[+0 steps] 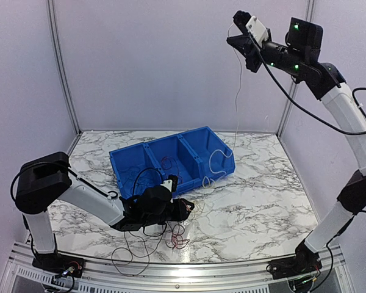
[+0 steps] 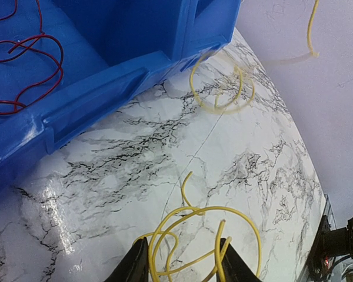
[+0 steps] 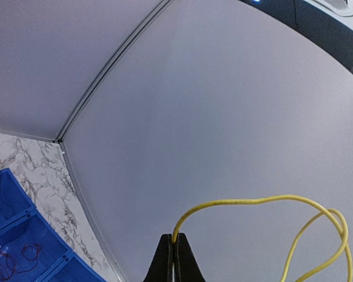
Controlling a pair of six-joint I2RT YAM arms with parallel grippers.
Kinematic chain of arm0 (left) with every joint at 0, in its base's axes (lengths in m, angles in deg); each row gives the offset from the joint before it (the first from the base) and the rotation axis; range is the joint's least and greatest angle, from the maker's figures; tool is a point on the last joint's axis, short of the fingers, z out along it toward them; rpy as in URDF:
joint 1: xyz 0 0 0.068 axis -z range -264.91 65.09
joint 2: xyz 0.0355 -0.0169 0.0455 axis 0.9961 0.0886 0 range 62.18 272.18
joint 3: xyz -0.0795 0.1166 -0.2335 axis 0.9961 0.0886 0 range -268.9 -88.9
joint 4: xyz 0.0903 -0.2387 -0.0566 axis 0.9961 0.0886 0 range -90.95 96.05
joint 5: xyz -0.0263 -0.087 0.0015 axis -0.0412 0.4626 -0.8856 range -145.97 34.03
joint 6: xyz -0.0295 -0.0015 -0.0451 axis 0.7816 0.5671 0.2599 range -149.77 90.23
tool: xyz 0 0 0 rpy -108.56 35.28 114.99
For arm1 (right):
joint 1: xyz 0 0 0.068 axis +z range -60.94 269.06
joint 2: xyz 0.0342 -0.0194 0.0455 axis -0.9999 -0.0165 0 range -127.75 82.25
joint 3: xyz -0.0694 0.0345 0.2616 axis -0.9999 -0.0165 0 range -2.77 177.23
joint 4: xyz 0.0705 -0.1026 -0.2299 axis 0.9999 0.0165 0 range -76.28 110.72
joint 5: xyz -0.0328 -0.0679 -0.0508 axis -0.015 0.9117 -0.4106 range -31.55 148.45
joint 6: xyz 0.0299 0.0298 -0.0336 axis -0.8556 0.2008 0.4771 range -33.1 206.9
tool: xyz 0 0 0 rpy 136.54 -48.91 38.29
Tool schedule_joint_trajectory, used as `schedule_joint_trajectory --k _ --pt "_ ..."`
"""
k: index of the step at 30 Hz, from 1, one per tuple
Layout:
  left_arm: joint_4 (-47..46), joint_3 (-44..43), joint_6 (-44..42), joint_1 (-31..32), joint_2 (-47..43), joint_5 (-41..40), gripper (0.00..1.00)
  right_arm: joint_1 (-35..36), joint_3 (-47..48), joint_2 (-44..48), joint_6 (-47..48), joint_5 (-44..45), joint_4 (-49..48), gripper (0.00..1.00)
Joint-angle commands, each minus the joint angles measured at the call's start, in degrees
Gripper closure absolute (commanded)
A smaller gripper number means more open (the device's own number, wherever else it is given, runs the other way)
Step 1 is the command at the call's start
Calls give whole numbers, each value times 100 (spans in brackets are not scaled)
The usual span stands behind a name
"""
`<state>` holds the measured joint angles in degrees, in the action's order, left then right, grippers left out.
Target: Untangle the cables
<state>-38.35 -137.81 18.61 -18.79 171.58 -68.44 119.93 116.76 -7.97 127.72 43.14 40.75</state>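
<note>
Right gripper (image 3: 173, 254) up high, jaws pressed shut, yellow cable (image 3: 253, 202) pinched at the tips. The cable arcs out to its right, then hangs far below it toward the blue bin (image 2: 106, 100). Left gripper (image 2: 182, 265) low over the marble table (image 2: 265, 176), fingers partly open, yellow loops lying between them, not pinched; contact unclear. Another yellow coil ahead of it, by the bin corner. Red cable (image 2: 29, 64) in the bin, ahead-left.
</note>
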Motion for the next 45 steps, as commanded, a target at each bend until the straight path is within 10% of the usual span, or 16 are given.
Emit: schedule_joint_trajectory --k 1,12,25,35,45 --pt "-32 -36 -105 32 -196 -26 60 -31 652 -392 253 276 -593 100" --pt "-38 1 -110 40 -198 -9 60 -44 968 -1305 819 837 -1332 100" --pt "-38 155 -148 57 -326 -40 60 -350 -2110 -1471 -117 153 -1474 100" --pt "-43 178 -285 73 -358 -56 61 -407 -2644 -1312 -658 -102 -206 45" --pt "-380 140 -428 76 -442 103 63 28 -4649 356 -674 -2327 76 56"
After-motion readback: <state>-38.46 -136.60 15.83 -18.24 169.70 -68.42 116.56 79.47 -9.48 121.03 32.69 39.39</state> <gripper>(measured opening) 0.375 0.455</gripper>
